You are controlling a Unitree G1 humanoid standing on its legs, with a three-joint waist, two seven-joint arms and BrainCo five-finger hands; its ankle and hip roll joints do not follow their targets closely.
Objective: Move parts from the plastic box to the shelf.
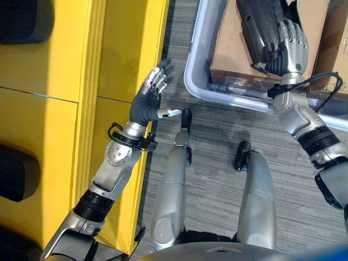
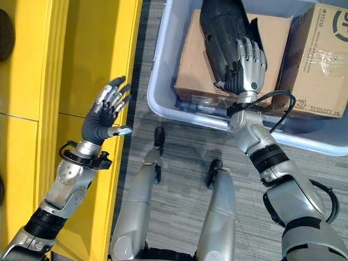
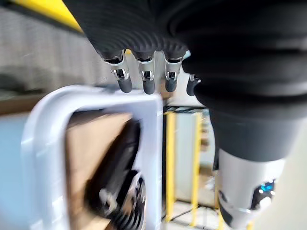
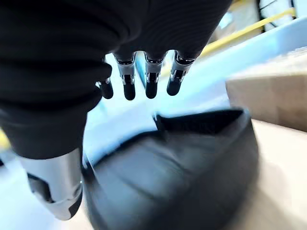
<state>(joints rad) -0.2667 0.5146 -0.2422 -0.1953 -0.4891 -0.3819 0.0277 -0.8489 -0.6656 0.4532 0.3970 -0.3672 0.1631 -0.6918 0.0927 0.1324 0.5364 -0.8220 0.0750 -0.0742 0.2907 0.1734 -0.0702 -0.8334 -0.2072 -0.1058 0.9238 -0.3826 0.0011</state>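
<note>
The black part (image 2: 225, 32) lies on a cardboard box (image 2: 196, 70) inside the plastic box (image 1: 196, 81) — probably light, stiff, best clasped across its narrow edge — under the right robot hand (image 2: 247, 68), fingers relaxed, left robot hand (image 1: 155, 89) open beside the yellow shelf (image 1: 125, 49).

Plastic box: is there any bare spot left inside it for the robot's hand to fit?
Hardly. The plastic box is crowded: two cardboard boxes fill most of it, with a black part on top under the right hand. Bare room: a thin strip along the near wall, and the grey floor between box and yellow shelf.
</note>
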